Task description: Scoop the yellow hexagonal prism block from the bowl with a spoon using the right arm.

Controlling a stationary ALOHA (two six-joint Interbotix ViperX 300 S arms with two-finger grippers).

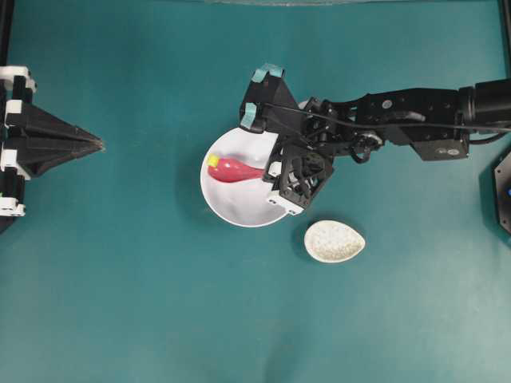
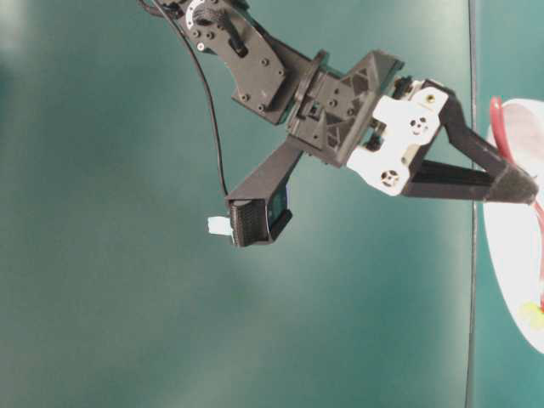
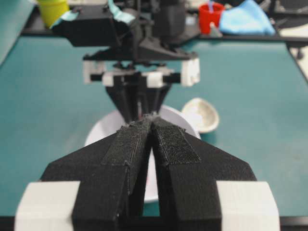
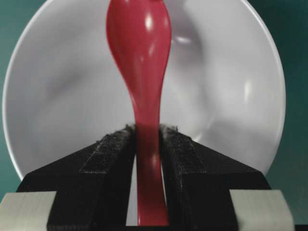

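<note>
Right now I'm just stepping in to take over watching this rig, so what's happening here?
The right claw is shut on the handle of the red spoon, holding its head inside the white bowl. In the overhead view the yellow block sits at the spoon's tip near the bowl's far-left rim, seemingly not lifted out. The left claw is shut and parked apart at the table's left side. A speckled spoon rest lies beside the bowl.

My overhead view looks straight down on the whole table. The table-level view sits low, close, turned sideways. Left wrist camera faces across toward the right arm. Right wrist camera looks close into the bowl, which all four share.
</note>
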